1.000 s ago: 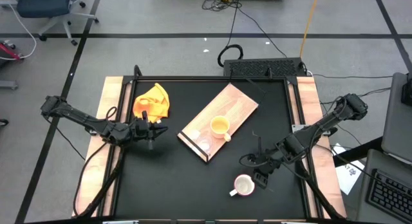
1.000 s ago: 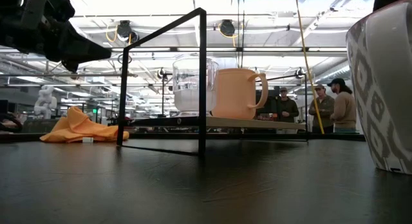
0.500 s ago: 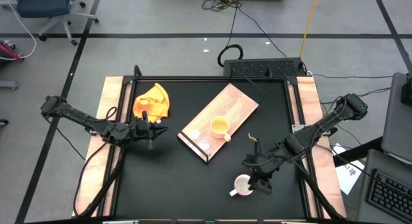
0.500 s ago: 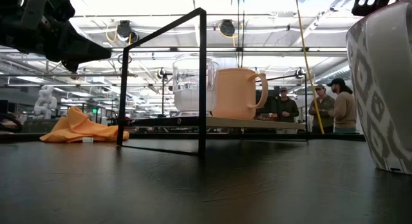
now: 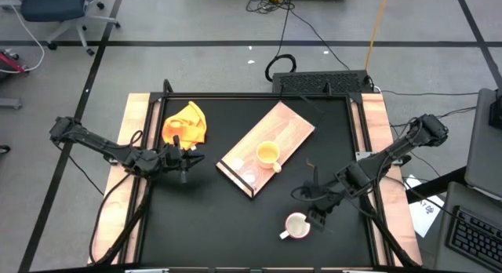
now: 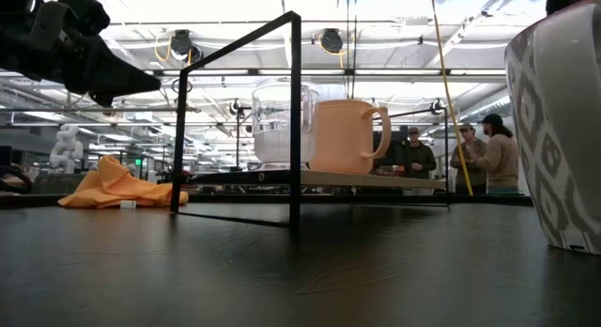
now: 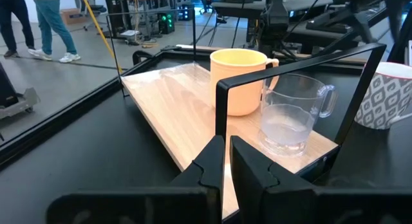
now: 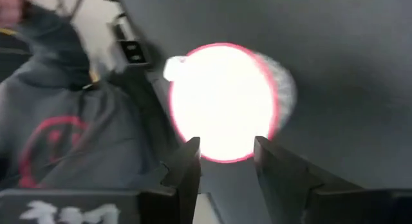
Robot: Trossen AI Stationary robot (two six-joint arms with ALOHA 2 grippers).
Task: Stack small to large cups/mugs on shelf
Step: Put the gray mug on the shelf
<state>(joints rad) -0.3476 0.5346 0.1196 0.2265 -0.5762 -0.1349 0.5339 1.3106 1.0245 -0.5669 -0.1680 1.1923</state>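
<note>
The right gripper (image 5: 312, 212) hangs just above the white mug (image 5: 296, 225), fingers parted with nothing between them; the mug stands on the black table (image 5: 212, 218) near its front edge, well apart from the shelf (image 5: 292, 125). On the shelf sit the yellow mug (image 5: 268, 154) and, nearer the dark end, the glass cup (image 5: 249, 177). The left gripper (image 5: 187, 158) waits clenched and empty left of the shelf, beside the yellow cloth (image 5: 186, 121).

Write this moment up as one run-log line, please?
right gripper: open, above white mug on table | left gripper: shut, idle near yellow cloth | shelf: yellow mug, glass cup
</note>
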